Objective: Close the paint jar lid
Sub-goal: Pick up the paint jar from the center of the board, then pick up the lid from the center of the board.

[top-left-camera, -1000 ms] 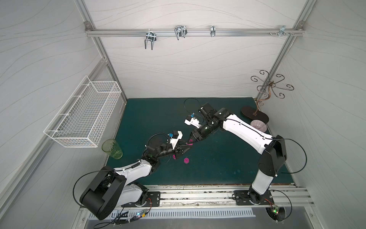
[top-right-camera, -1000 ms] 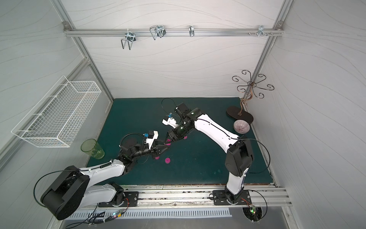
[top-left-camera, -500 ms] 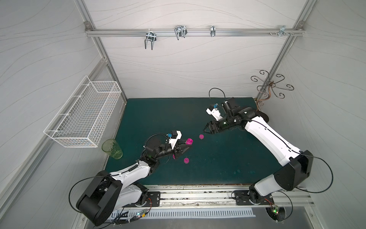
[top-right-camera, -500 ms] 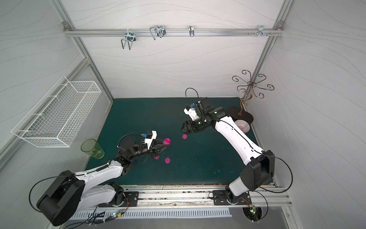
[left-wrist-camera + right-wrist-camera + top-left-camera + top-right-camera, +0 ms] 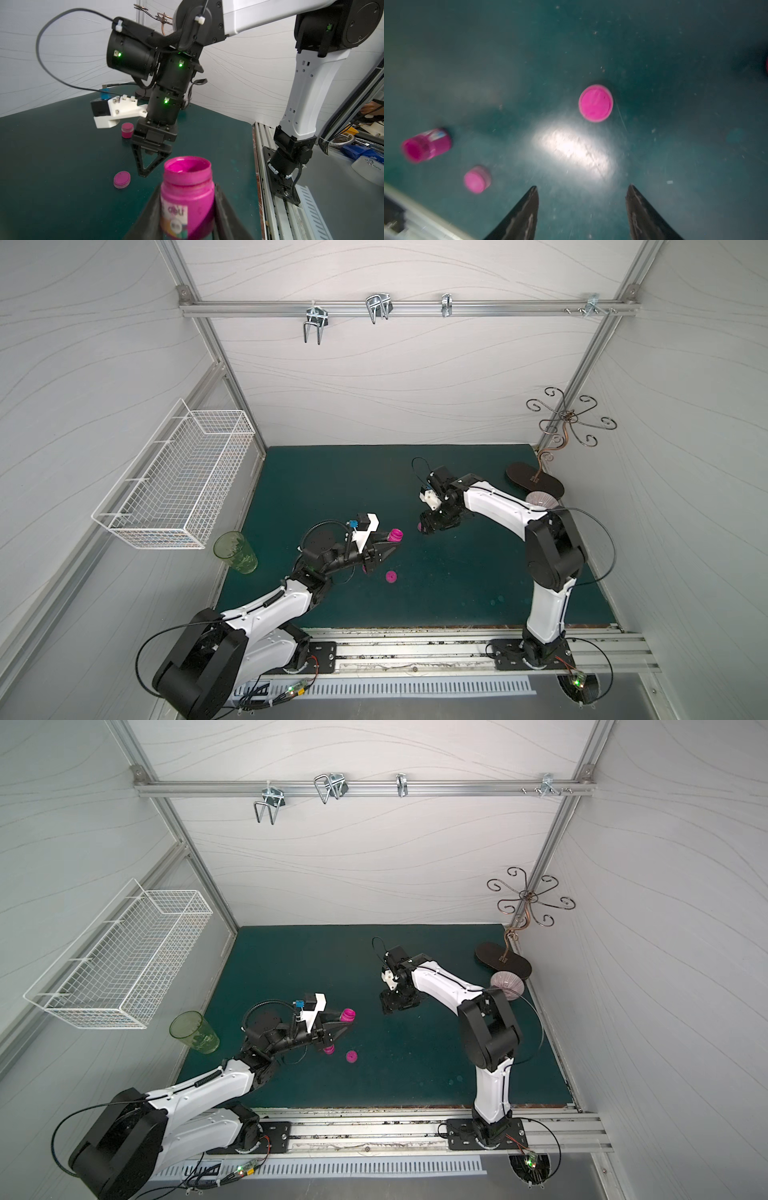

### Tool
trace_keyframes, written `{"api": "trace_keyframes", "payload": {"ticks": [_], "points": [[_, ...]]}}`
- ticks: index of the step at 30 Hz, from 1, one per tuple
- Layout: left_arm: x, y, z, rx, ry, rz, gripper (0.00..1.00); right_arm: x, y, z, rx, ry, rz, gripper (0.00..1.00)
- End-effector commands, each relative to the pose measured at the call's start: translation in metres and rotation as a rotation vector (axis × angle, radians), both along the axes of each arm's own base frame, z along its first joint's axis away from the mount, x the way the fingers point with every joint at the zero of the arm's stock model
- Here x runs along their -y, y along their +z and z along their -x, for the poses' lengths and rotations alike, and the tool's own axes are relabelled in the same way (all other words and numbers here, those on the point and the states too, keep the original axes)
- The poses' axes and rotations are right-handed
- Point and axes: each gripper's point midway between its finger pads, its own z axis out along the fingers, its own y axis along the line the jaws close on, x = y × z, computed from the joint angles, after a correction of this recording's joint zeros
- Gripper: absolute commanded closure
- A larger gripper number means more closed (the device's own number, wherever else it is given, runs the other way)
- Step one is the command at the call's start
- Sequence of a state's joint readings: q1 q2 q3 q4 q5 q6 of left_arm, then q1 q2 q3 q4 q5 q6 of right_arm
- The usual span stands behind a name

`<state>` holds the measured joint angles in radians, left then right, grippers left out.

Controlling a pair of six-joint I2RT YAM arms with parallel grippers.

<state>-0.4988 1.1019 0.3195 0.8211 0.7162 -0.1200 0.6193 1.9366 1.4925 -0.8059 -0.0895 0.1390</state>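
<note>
Now the left gripper [image 5: 187, 209] is clamped on the open pink paint jar [image 5: 188, 178], just below the middle of both top views. To its right, the right gripper [image 5: 582, 187] hangs with jaws apart over the green mat [image 5: 332, 489], and the lid [image 5: 596, 102] lies flat near it.

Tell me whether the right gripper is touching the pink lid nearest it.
Apart. The right wrist view shows bare mat between the right gripper and the lid.
</note>
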Motion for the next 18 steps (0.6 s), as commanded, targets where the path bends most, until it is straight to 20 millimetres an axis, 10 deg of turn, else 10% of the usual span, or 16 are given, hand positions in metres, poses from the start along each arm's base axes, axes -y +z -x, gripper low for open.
{"api": "trace_keyframes", "payload": {"ticks": [1,18], "points": [[0.0,0.018,0.0,0.08,0.0,0.023,1.0,-0.008,-0.007,-0.022,0.056,-0.024,0.015,0.34],[0.001,0.016,-0.003,0.055,-0.002,0.017,1.0,-0.021,-0.045,-0.049,0.088,-0.027,0.099,0.46]]}}
